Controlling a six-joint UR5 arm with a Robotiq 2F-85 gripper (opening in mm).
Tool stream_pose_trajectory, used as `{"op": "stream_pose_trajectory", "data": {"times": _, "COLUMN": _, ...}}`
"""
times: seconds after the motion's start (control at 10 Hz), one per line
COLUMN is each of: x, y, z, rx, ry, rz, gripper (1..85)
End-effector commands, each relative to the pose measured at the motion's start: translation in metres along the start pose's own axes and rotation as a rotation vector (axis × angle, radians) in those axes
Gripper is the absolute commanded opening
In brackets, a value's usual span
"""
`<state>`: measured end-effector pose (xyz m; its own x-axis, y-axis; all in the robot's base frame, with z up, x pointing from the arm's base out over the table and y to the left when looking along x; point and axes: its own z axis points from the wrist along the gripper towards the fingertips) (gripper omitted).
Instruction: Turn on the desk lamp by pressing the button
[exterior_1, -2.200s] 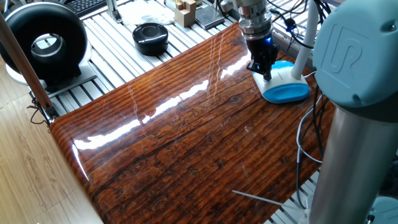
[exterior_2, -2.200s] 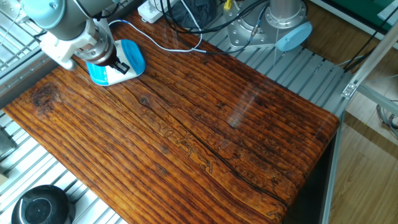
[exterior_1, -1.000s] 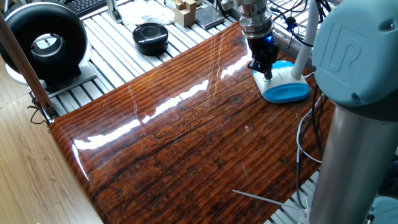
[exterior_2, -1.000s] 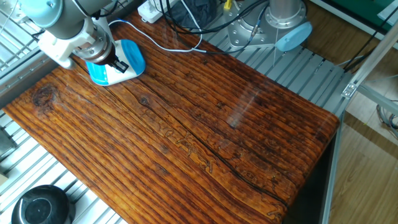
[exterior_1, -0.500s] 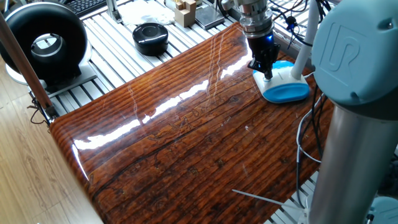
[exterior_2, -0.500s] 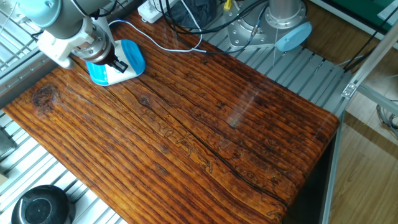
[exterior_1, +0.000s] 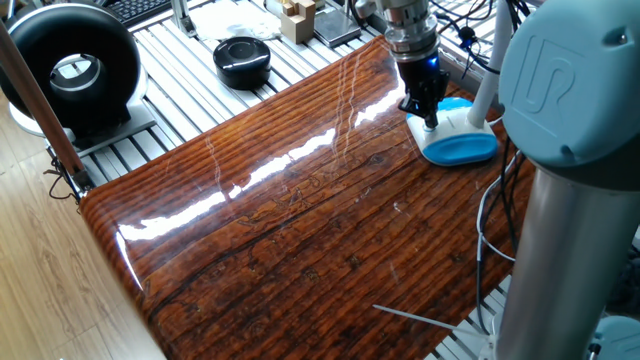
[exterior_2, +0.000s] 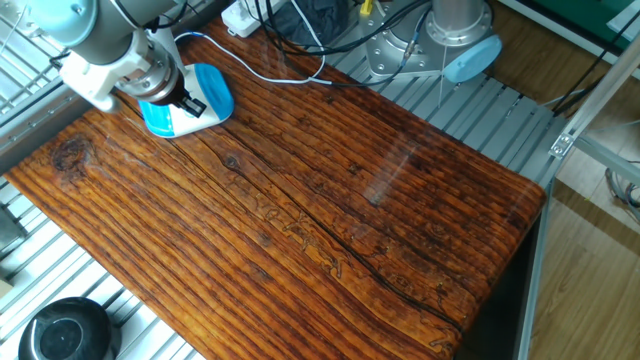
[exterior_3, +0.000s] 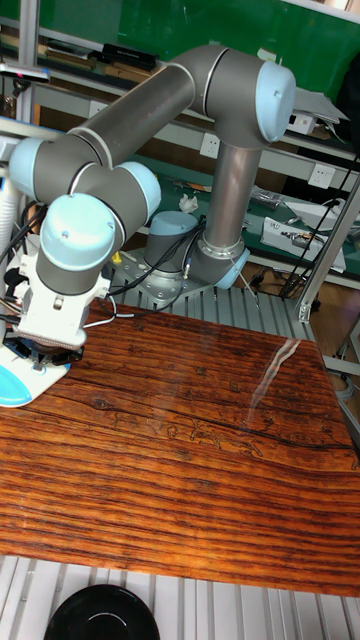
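- One fixed view: the lamp sits at the far right edge of the worktop; white top, light blue side, white neck rising at its right. The claw points down at a tilt over the left part of the lamp's white top, its black tip at or just above the surface; contact cannot be told. No gap between the fingertips can be made out, so open or closed cannot be told here. A round black disc lies on the slatted frame at far left, well apart from the lamp. A black ring-shaped device stands further left.
- The other fixed view: lamp at the far left corner of the worktop. Claw over its white top, wrist housing covering much of the base. Finger state hidden. A white power strip lies beyond the far edge.
- Tall fixed view: a good part of the lamp's base shows at the left edge, under the arm's wrist; the claw's black fingers show just above the lamp.
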<state>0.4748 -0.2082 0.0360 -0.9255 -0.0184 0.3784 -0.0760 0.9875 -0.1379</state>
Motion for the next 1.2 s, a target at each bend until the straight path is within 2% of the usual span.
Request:
{"op": "stream_pose_trajectory", "data": {"times": 0.0, "x": 0.0017, "y": 0.0021, "z": 0.0, "rx": -0.013, "ry": 0.008, "rz": -0.008, "gripper": 1.0}}
{"op": "stream_pose_trajectory", "data": {"times": 0.4, "x": 0.0013, "y": 0.0025, "z": -0.0005, "rx": -0.015, "ry": 0.005, "rz": -0.004, "gripper": 1.0}}
{"op": "stream_pose_trajectory", "data": {"times": 0.8, "x": -0.0054, "y": 0.0066, "z": -0.0007, "rx": -0.032, "ry": -0.02, "rz": 0.01, "gripper": 1.0}}
{"op": "stream_pose_trajectory", "data": {"times": 1.1, "x": -0.0046, "y": 0.0064, "z": 0.0003, "rx": -0.032, "ry": -0.012, "rz": -0.007, "gripper": 1.0}}
